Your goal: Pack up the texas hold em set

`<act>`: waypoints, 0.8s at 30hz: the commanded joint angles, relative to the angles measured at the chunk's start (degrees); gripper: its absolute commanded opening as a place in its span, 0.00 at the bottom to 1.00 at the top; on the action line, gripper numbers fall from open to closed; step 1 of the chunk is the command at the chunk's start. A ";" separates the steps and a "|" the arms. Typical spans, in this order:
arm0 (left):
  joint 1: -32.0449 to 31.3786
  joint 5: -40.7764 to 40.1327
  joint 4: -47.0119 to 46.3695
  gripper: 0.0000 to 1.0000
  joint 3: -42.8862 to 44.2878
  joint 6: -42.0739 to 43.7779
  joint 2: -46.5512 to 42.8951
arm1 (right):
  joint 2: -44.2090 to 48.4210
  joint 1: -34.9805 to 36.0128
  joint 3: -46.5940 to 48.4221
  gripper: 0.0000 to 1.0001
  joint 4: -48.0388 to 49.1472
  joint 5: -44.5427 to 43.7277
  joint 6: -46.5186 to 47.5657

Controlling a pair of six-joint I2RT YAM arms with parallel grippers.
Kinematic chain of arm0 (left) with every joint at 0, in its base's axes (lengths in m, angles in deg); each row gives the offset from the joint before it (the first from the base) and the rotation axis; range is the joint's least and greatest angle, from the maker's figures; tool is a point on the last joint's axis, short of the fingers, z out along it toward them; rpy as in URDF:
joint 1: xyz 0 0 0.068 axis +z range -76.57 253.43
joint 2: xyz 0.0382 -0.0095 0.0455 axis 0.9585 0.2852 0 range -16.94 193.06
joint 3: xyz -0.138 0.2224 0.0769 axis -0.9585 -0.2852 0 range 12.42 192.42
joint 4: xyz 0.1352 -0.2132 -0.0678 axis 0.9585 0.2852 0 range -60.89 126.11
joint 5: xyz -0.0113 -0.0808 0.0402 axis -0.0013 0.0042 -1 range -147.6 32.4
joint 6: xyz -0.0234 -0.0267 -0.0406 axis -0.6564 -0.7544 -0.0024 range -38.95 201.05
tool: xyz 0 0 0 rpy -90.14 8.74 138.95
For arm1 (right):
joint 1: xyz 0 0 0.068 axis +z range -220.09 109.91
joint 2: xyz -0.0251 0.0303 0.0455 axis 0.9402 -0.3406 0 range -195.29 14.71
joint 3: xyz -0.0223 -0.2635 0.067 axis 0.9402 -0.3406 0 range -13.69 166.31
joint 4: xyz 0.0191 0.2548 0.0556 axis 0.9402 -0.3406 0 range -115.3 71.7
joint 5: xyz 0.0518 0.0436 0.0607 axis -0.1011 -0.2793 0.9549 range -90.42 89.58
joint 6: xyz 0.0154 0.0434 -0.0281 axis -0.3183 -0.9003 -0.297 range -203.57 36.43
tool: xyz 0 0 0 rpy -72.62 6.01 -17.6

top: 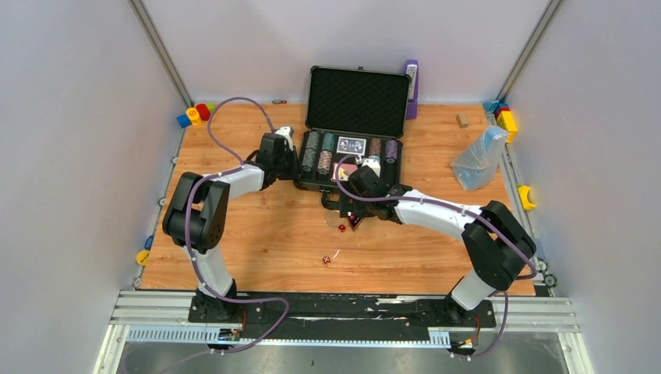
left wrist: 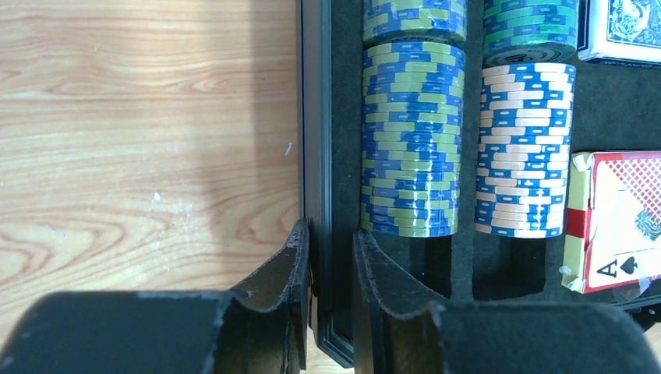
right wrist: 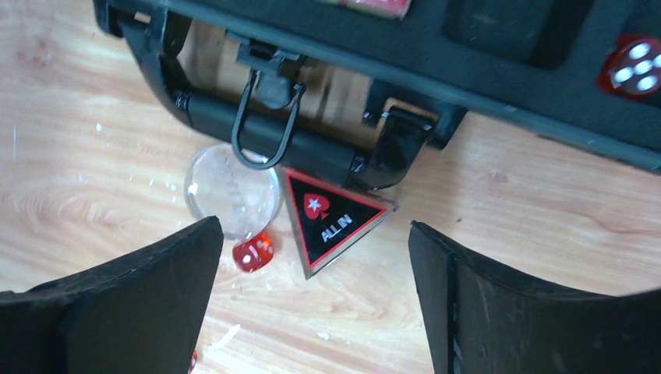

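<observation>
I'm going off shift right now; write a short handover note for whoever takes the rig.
Left gripper: shut on the left wall of the open case.
Right gripper: open, hovering over the triangular button.
Packed: chip rolls, card decks, a die in the foam.
Left on the table: the button, a clear disc, a red die beside them, a second die nearer the arms.
Then close the lid.
</observation>
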 commanded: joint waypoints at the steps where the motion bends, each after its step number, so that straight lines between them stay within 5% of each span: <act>1: 1.12 -0.05 2.66 0.00 -4.57 -4.33 -5.98 | 4.40 2.13 -2.24 0.89 0.17 3.60 0.45; 13: 1.05 -1.97 0.80 0.00 -16.20 -6.66 -18.88 | 3.16 7.39 -3.41 0.65 1.56 8.69 1.71; 24: -1.95 -5.83 -0.12 0.02 -27.65 -12.22 -31.42 | 6.63 11.00 -7.41 0.58 -1.18 7.06 -1.26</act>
